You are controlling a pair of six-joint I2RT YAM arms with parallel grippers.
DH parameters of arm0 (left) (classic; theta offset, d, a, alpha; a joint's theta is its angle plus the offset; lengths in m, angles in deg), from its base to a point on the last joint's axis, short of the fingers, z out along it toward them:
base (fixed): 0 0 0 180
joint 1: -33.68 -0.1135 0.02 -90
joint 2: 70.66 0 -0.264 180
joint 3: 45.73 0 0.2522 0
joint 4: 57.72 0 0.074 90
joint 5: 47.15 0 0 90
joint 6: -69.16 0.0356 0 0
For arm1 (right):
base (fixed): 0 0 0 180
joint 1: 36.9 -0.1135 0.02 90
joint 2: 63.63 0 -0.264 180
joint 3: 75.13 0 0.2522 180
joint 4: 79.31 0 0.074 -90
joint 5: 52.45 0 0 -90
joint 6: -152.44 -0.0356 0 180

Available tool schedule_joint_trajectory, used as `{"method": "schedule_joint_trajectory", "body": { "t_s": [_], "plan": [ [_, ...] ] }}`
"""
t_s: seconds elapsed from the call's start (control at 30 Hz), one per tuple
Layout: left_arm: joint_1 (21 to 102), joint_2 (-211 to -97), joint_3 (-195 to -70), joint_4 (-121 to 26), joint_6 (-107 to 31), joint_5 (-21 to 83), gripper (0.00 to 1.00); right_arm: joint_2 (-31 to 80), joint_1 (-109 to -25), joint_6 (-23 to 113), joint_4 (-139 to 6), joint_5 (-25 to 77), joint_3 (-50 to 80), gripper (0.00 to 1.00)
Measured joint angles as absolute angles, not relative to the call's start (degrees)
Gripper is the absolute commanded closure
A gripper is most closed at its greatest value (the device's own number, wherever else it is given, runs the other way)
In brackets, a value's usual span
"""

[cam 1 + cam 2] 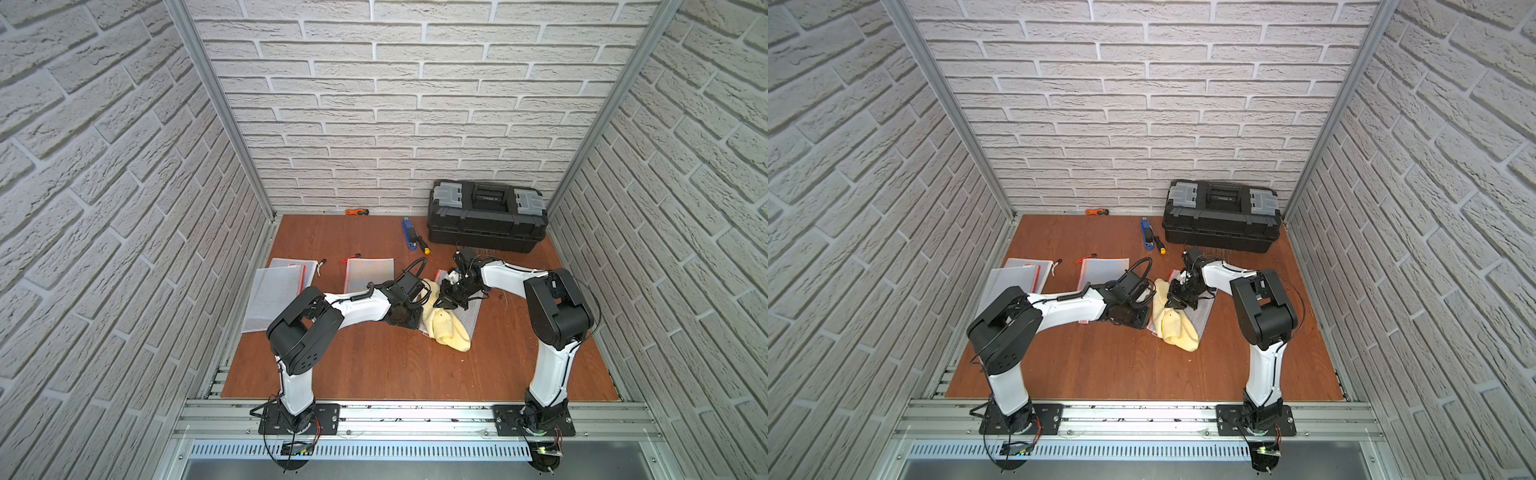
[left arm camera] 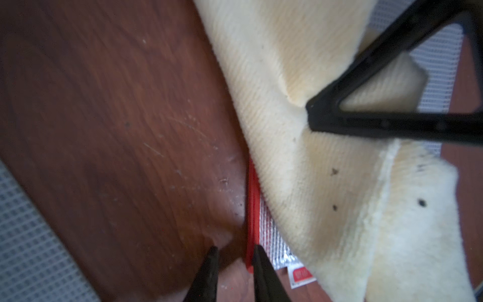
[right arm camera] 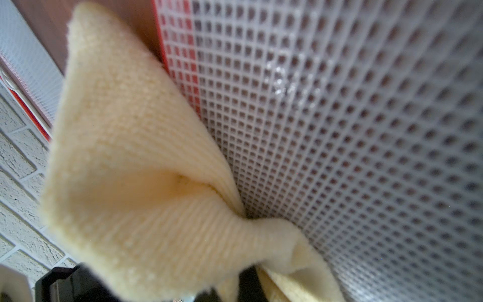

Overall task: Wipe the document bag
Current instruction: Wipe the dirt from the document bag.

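The document bag [image 1: 470,316] [image 1: 1202,316], grey mesh with a red zipper edge [image 2: 253,198], lies flat mid-table under a yellow cloth [image 1: 446,328] [image 1: 1177,328]. My right gripper [image 1: 444,305] [image 1: 1174,305] is shut on a bunched fold of the cloth [image 3: 130,157], low over the bag's mesh [image 3: 339,130]. My left gripper [image 1: 415,321] [image 2: 234,251] is down at the bag's near-left corner and slightly open. One fingertip rests on the red edge. Bare wood and a strip of the red edge show between its fingers.
Two more mesh bags [image 1: 274,299] overlap at the left, and a third [image 1: 370,274] lies behind my left wrist. A black toolbox [image 1: 486,214] stands at the back right. A blue stapler [image 1: 409,235], a screwdriver [image 1: 424,245] and an orange tool [image 1: 356,212] lie near the back wall.
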State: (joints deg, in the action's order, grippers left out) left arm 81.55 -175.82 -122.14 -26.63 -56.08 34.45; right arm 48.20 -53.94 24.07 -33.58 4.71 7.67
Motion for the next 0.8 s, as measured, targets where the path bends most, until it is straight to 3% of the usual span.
{"method": "schedule_joint_trajectory", "body": {
  "t_s": [0.43, 0.8],
  "plan": [
    [82.23, -176.41, -122.6, -26.81, -54.92, 30.93, 0.69, 48.2, -53.94, 24.09, -33.56, 4.67, 7.67, 0.98],
    [82.95, -178.66, -125.11, -26.53, -54.81, 30.97, 0.84, 48.2, -53.94, 24.11, -33.56, 4.67, 7.67, 0.98]
  ]
}}
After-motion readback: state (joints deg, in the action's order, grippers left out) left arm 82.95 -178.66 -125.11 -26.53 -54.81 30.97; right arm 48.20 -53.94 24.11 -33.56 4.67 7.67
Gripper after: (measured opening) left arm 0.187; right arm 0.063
